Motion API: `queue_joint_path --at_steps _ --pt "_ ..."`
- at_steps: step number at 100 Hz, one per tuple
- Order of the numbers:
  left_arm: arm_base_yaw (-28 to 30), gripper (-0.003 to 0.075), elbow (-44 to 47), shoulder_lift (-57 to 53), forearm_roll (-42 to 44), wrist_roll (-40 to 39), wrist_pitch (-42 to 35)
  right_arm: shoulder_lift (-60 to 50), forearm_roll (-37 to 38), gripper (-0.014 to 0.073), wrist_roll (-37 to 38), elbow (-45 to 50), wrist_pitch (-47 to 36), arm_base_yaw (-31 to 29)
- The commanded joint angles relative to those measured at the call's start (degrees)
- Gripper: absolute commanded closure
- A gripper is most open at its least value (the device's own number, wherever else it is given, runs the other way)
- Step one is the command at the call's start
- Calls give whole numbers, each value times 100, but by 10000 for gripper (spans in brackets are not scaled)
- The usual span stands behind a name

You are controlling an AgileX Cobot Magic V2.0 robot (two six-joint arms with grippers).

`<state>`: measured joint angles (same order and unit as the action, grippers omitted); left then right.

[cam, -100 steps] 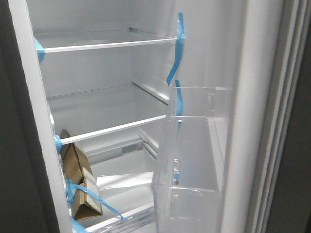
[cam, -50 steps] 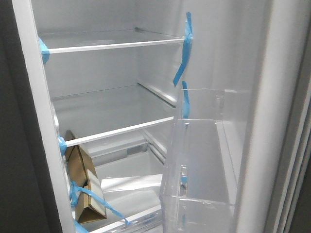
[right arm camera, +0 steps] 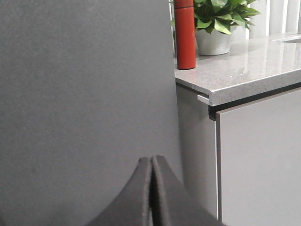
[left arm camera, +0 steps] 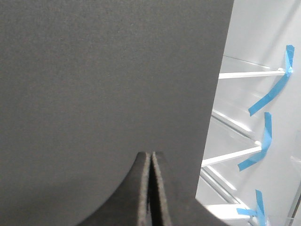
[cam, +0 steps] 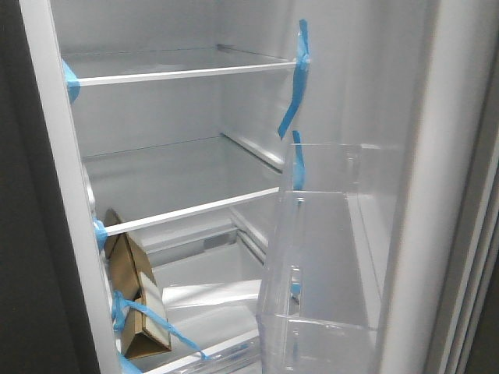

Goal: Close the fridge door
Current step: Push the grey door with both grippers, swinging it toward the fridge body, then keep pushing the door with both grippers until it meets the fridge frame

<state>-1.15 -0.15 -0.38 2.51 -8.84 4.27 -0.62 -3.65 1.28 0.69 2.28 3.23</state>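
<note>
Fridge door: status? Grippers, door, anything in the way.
Left gripper shut, empty. Right gripper shut, empty, facing a dark grey panel. Fridge door open, clear door bin showing. Nothing visible across the opening.

Fridge door (cam: 437,195) open, white inner side w/ clear bins, rt of compartment.

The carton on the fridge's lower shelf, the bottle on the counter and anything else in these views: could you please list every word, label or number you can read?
No text can be read in any view.
Carton: pale side panel, any print too blurred to read.
Red bottle: no label shows.
Blue tape: unmarked.
Door bin: clear, unmarked.
</note>
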Motion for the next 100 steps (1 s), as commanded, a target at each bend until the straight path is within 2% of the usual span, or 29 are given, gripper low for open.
queue_joint_path --at_steps 1,17,36,57,83,100 --pt "-9 740 231 -129 -36 -11 -476 -100 54 665 3 135 -438 3" --pt "-9 740 231 -129 -36 -11 -476 -100 -18 665 3 135 -429 3" --pt "-9 740 231 -129 -36 -11 -476 92 -2874 665 3 -244 -460 3" --pt "-9 740 231 -129 -36 -11 -476 936 -4799 665 3 -997 -562 3" --pt "-9 740 231 -129 -36 -11 -476 2017 -6521 665 3 -1834 -309 3" --pt "-9 740 231 -129 -36 -11 -476 2506 -7480 665 3 -2234 434 3"
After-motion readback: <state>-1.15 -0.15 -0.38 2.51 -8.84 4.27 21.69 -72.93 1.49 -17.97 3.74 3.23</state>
